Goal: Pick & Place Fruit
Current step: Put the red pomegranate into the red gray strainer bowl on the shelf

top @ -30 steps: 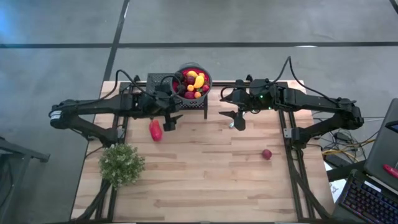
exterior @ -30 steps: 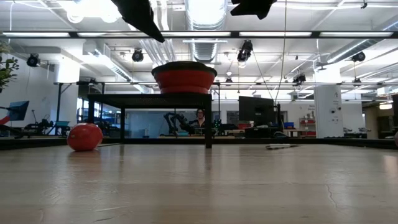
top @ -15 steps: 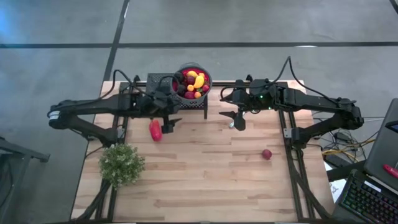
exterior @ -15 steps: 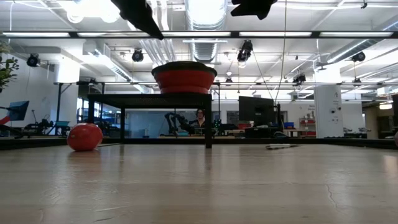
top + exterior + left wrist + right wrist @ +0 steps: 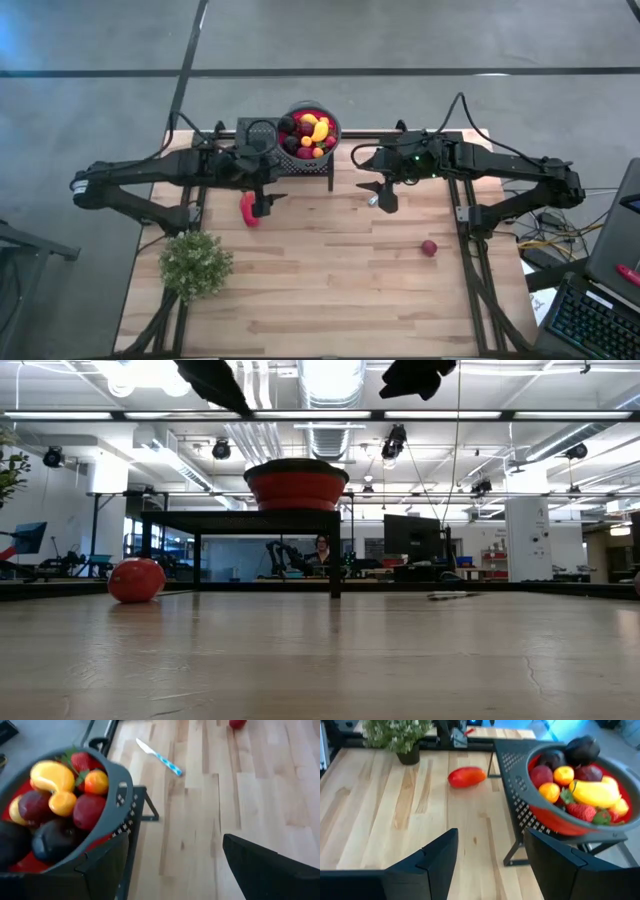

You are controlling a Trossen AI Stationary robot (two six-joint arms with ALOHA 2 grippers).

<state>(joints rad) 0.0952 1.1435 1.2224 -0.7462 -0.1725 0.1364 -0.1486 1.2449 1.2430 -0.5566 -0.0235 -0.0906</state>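
Note:
A grey-rimmed red bowl (image 5: 336,128) heaped with small fruit (image 5: 310,130) stands on a black stand (image 5: 255,131) at the table's far edge. One larger red piece (image 5: 247,213) lies on the table in front of the stand's left part. A small maroon fruit (image 5: 429,247) lies to the right. My left gripper (image 5: 263,203) hangs open above the table, right beside the red piece, with nothing between its fingers (image 5: 270,870). My right gripper (image 5: 380,198) hangs open in the air to the right of the stand, and its fingers (image 5: 432,862) are empty too.
A bushy green plant (image 5: 196,263) stands near the table's left edge. A knife with a blue handle (image 5: 160,756) lies on the wood below my right gripper. Open wood stretches across the table's middle and near side.
My left gripper has drawn a little toward the table's left and up, rolling slightly, and now stands over the red piece's right side. My right gripper has tipped a little further down in place. No fruit has moved.

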